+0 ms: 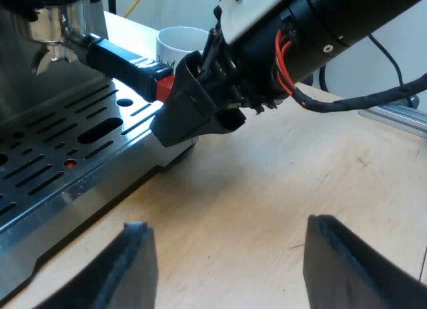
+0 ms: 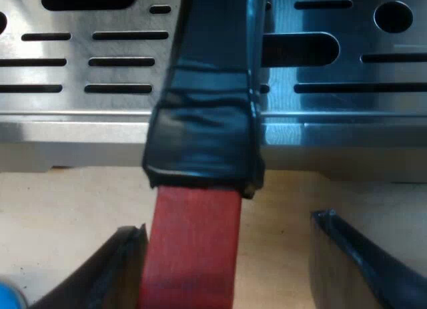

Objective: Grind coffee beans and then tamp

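Black fingers (image 2: 120, 269) of the right gripper (image 2: 227, 229) stand wide apart around the red end (image 2: 193, 255) of the handle (image 2: 207, 122). One finger is just beside the red, perhaps touching it, and the other is well apart, so nothing is clamped yet. Beyond them the dark handle runs up over the slotted drip tray (image 2: 80, 62). In the left wrist view the holder (image 1: 57, 29) sits locked into the front of the espresso machine (image 1: 17, 62), its handle reaching out over the tray's edge to the right gripper at its tip, with a white mug (image 1: 180, 42) behind. By my reading the job is at its very start: the holder must first be taken out of the machine before any grinding or tamping. The next move calls for closing squarely on the handle, far enough up that the grip does not slip off the red tip, then a steady twist to unlock it. The left gripper (image 1: 228, 222) hangs over the wooden table (image 1: 280, 182) near the tray, fingers spread and holding nothing
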{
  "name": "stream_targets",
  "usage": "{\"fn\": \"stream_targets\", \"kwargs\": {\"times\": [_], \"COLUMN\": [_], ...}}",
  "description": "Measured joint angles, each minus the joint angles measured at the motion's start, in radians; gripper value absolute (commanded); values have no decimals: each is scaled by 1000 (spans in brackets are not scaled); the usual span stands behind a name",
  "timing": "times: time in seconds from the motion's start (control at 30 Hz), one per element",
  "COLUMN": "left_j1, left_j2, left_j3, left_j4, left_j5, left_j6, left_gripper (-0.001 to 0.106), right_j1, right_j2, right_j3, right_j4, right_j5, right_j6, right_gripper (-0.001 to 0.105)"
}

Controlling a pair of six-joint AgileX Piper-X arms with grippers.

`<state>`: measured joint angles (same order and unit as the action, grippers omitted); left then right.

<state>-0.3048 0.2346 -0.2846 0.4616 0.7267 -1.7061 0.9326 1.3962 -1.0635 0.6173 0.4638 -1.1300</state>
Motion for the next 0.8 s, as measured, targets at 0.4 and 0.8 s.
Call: {"fn": "stream_targets", "kwargs": {"times": [0.4,0.8], "left_j1": [0,0], "left_j2": [0,0], "left_j3": [0,0], "left_j4": [0,0], "left_j5": [0,0], "left_j6": [0,0], "left_gripper": [51,51], "right_j1": [-7,-30], "right_j2": [0,0], "right_j3": [0,0], "right_j4": [-14,-14], "right_j5": [24,20], "right_j6": [0,0], "right_gripper": [55,55]}}
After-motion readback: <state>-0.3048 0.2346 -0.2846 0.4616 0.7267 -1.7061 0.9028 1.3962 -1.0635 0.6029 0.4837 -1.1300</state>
